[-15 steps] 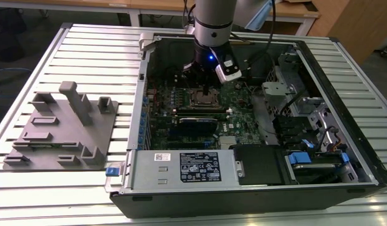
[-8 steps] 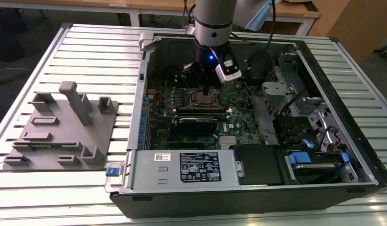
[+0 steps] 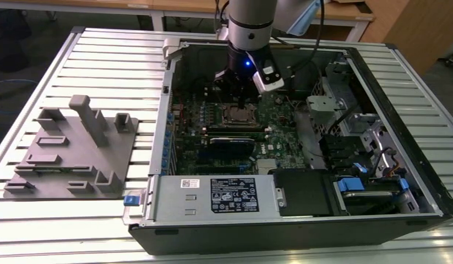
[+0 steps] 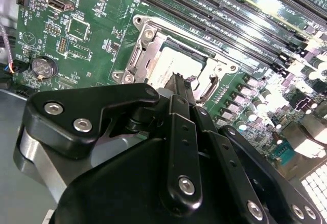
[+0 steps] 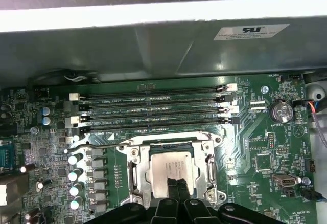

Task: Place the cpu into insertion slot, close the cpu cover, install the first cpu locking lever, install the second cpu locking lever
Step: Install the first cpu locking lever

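The cpu (image 5: 172, 169) lies flat and face up in the insertion slot (image 5: 130, 155). It is square, with no longer side, and its edges run parallel to the long memory slots (image 5: 153, 109); the cpu cover (image 5: 208, 170) lies down around it. The gripper (image 5: 177, 185) hangs over the chip's edge farthest from those slots, its fingertips pressed together with nothing between them, and it cannot be told whether they touch the chip.
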Controlling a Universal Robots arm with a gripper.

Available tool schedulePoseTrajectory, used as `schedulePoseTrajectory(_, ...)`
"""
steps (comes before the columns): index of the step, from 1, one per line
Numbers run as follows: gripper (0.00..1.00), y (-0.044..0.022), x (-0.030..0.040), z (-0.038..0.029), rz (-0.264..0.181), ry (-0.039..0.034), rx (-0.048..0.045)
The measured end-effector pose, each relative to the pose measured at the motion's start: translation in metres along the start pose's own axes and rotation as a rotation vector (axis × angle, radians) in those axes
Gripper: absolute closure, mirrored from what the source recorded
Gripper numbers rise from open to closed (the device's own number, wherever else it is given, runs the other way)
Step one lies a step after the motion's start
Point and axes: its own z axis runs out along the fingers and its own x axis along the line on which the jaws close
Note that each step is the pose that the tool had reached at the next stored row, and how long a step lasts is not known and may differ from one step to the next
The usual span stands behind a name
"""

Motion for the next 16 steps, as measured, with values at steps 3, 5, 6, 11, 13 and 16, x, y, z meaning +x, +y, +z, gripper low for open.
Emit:
schedulePoseTrajectory(3, 0.89, 0.0, 0.0, -0.0001, 0.0, -0.0002, -0.0004)
schedulePoseTrajectory(5, 0.89, -0.0001, 0.0012, -0.0003, 0.0, -0.0001, 0.0)
schedulePoseTrajectory(6, 0.89, -0.0003, 0.0032, -0.0004, 0.0, -0.0005, 0.0003)
schedulePoseTrajectory(11, 0.89, -0.0013, 0.0168, -0.0009, 0.0, -0.0042, -0.0004)
schedulePoseTrajectory(13, 0.89, -0.0018, 0.0223, -0.0011, 0.0, -0.0059, -0.0005)
schedulePoseTrajectory(16, 0.89, -0.0024, 0.0298, -0.0015, 0.0, -0.0084, -0.0007)
